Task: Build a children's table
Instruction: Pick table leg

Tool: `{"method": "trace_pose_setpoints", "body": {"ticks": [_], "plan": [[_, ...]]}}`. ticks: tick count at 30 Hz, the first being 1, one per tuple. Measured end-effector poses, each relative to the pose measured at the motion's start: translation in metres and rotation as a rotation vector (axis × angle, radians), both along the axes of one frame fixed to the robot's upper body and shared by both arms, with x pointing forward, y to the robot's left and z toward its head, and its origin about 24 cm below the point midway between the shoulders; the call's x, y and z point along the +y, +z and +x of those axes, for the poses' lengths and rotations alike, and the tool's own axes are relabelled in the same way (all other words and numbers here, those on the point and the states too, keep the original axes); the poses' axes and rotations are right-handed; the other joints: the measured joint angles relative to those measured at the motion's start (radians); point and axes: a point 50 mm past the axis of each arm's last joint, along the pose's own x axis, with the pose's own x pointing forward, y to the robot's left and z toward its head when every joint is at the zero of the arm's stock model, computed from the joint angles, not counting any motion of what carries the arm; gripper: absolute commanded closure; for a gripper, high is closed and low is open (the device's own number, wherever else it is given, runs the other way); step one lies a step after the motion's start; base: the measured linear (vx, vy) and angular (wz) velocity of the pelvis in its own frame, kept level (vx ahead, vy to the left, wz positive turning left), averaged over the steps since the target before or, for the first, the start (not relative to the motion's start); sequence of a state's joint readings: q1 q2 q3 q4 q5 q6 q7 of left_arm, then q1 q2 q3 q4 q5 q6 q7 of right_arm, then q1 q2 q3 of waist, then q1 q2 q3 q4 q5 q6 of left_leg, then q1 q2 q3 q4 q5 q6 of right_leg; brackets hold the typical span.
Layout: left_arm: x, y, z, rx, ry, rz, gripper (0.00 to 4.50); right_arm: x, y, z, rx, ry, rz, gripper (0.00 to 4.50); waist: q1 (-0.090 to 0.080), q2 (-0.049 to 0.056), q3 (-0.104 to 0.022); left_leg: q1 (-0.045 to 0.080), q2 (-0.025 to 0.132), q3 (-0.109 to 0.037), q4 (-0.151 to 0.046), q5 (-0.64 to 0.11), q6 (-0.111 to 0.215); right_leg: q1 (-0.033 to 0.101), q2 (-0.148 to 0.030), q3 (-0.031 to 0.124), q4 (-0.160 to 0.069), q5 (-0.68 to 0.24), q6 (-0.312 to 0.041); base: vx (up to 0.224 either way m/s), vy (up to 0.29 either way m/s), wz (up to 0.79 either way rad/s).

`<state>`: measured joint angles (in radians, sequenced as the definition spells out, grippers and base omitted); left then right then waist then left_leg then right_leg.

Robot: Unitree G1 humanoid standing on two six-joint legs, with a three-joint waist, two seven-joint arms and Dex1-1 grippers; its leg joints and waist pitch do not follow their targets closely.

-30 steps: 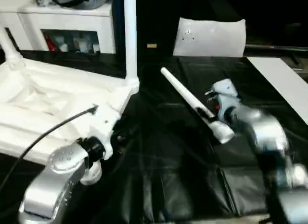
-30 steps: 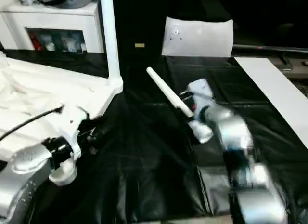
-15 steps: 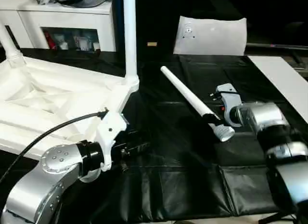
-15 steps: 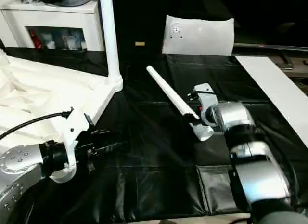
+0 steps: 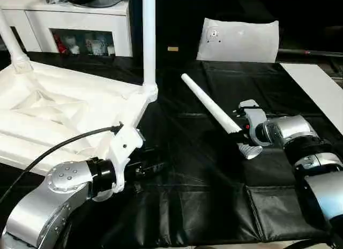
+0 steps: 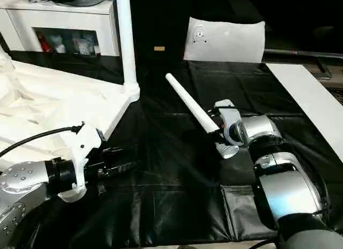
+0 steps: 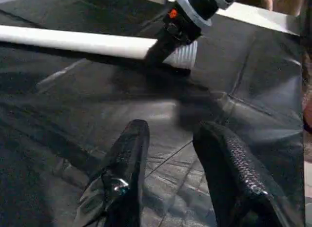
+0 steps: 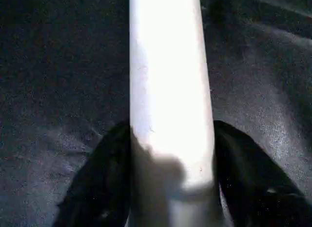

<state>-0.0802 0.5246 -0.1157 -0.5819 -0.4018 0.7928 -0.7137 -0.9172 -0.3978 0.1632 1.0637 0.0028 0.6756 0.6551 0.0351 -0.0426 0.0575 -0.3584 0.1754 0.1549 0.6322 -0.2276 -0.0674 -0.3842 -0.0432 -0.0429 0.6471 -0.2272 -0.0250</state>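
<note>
a black wrinkled sheet covers the work surface. at the far left stands a white cabinet with glass doors and small coloured items inside. a flat white sheet with a small hole leans at the far centre, and a white board lies at the right.

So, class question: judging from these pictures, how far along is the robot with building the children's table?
Done: the tabletop lies underside up with two legs standing in its far sockets, one at, another at. In hand: the right gripper has its fingers on either side of a loose leg lying on the black cover; a firm grip isn't clear. The left gripper is open, holding nothing. Left: fitting the remaining legs.
</note>
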Motion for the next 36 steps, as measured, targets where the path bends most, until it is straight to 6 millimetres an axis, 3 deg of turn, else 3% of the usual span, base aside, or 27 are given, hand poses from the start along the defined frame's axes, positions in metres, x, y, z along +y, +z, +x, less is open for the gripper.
{"method": "trace_pose_setpoints", "body": {"ticks": [2, 12, 15, 19, 24, 26, 29, 30, 33, 36], "plan": [[0.000, 0.000, 0.000, 0.000, 0.000, 0.002, 2.62, 0.000, 0.000, 0.000, 0.000, 0.006, 0.008, 2.49, 0.000, 0.000, 0.000, 0.000, 0.000, 0.000, 0.000, 0.000, 0.000, 0.000, 0.000, 0.000, 0.000, 0.000, 0.000, 0.000, 0.000, 0.00], [0.001, 0.001, 0.003, -0.013, 0.010, 0.003, 2.62, 0.000, 0.002, 0.001, -0.045, -0.046, 0.174, 2.59, 0.001, 0.000, 0.000, 0.000, 0.000, 0.000, 0.000, 0.000, 0.000, 0.000, 0.000, 0.000, 0.000, 0.000, 0.000, 0.000, 0.000, 0.00], [-0.003, 0.003, 0.009, -0.023, 0.039, -0.030, 2.62, -0.003, 0.007, 0.001, -0.145, -0.105, 0.342, 2.59, 0.009, 0.000, 0.000, -0.001, 0.000, 0.001, 0.000, 0.000, 0.000, -0.001, 0.000, 0.000, -0.001, 0.000, 0.000, 0.000, 0.000, 0.00], [-0.004, 0.008, 0.020, -0.042, 0.102, -0.094, 2.46, -0.009, 0.028, 0.003, -0.372, -0.138, 0.528, 2.59, 0.016, 0.000, 0.000, 0.000, 0.000, 0.002, -0.001, 0.001, 0.002, -0.001, 0.000, 0.001, -0.001, 0.000, 0.000, 0.000, 0.000, 0.00], [-0.010, 0.022, 0.043, -0.104, 0.211, -0.258, 2.24, 0.010, 0.048, -0.018, -0.578, -0.067, 0.835, 2.59, 0.024, 0.000, 0.000, 0.001, 0.001, 0.004, -0.005, 0.003, 0.003, -0.001, 0.000, 0.001, -0.001, 0.000, 0.000, 0.000, 0.000, 0.00], [-0.014, 0.031, 0.051, -0.108, 0.222, -0.354, 1.86, 0.015, 0.053, -0.040, -0.622, -0.015, 0.944, 2.59, 0.031, -0.001, 0.000, 0.002, 0.001, 0.005, -0.009, 0.006, 0.005, -0.001, -0.001, 0.001, -0.003, 0.000, 0.001, 0.000, 0.000, 0.00], [-0.021, 0.043, 0.058, -0.108, 0.216, -0.461, 1.85, 0.028, 0.061, -0.060, -0.635, 0.064, 1.085, 2.59, 0.029, -0.002, 0.001, 0.003, 0.001, 0.006, -0.010, 0.006, 0.004, -0.001, -0.001, 0.001, -0.003, 0.000, 0.001, 0.000, 0.000, 0.00], [-0.024, 0.046, 0.059, -0.109, 0.208, -0.489, 1.50, 0.033, 0.064, -0.064, -0.636, 0.092, 1.120, 2.59, 0.028, -0.002, 0.001, 0.003, 0.001, 0.007, -0.010, 0.006, 0.004, -0.001, -0.001, 0.001, -0.003, 0.000, 0.001, 0.000, 0.000, 0.00], [-0.035, 0.059, 0.065, -0.096, 0.176, -0.593, 1.43, 0.045, 0.073, -0.082, -0.627, 0.194, 1.211, 2.59, 0.027, -0.005, 0.002, 0.003, 0.001, 0.007, -0.011, 0.006, 0.003, -0.001, -0.001, 0.001, -0.003, -0.001, 0.002, 0.000, 0.000, 0.00], [-0.043, 0.075, 0.073, -0.086, 0.146, -0.673, 1.08, 0.063, 0.072, -0.097, -0.553, 0.294, 1.268, 2.59, 0.026, -0.006, 0.002, 0.002, 0.001, 0.007, -0.012, 0.006, 0.003, 0.000, -0.001, 0.001, -0.005, -0.001, 0.002, 0.000, 0.000, 0.00]]}}
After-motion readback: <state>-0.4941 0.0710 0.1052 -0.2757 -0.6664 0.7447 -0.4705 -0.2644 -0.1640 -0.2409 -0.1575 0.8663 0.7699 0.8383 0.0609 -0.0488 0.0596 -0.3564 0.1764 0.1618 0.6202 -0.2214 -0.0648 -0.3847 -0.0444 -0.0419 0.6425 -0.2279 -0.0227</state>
